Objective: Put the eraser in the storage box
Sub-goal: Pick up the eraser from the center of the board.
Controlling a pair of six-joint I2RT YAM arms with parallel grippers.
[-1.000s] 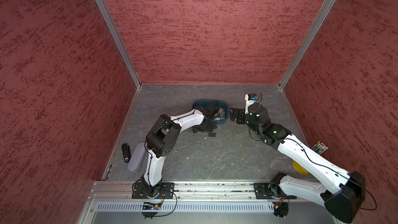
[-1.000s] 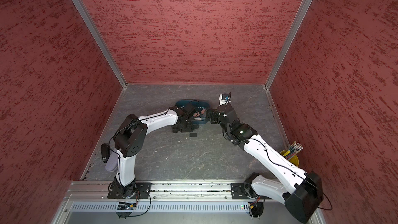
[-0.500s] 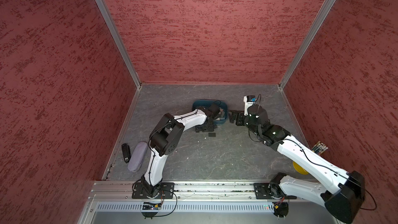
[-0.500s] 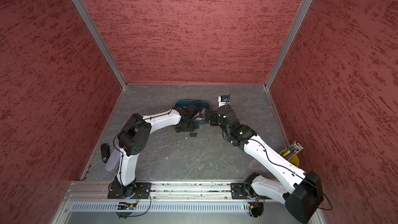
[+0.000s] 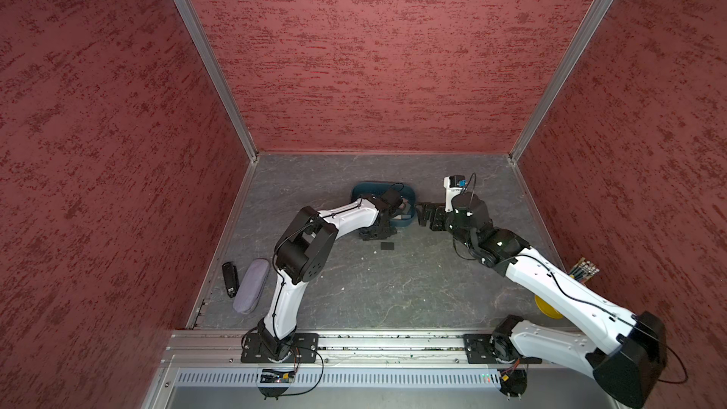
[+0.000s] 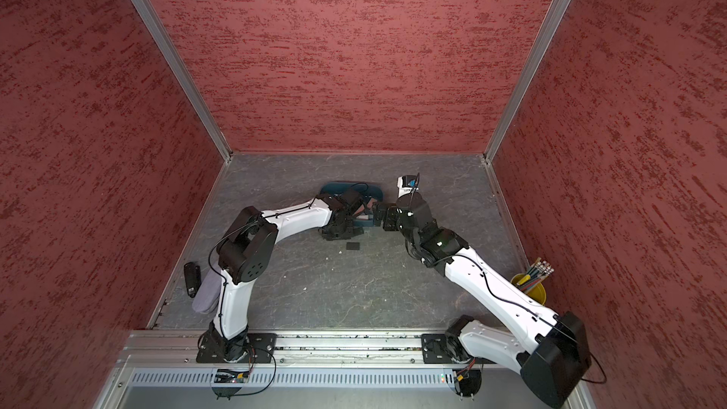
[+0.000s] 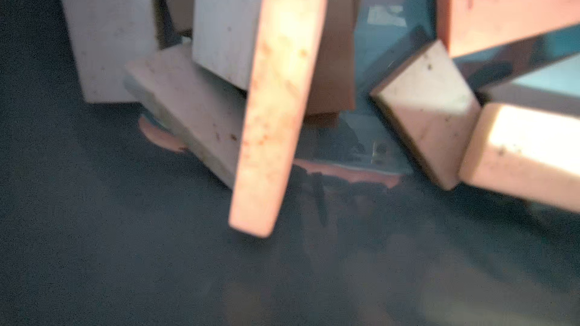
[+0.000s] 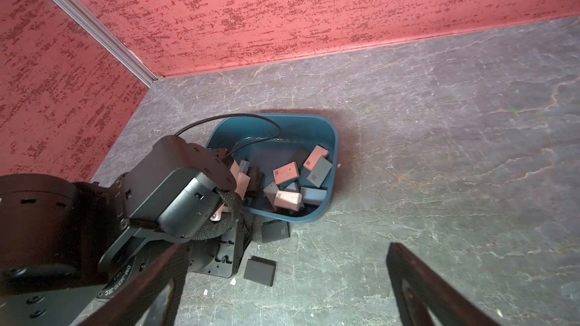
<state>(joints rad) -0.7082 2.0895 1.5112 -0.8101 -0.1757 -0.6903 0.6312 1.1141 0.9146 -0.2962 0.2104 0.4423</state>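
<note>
Eraser [image 7: 276, 101], pink, flat and smooth with round corners, is inside the box [image 8: 301, 130], right at the left tool [image 8: 243, 180]. I cannot tell if that tool pinches it. More pink and grey blocks [image 8: 287, 173] lie piled in this shiny blue box. Only the blurry close view shows the brown specks on the eraser. From above, the left arm [image 5: 346, 218] hides most of the box. Right tool [image 5: 425, 215] is spread wide and empty, just beside the box. Two black blocks [image 8: 275, 231] lie on the grey bench [image 5: 393, 289]

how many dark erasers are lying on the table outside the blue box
2: one dark eraser just beside the storage box wall, another farther out on the table; the left arm may hide more.
</note>
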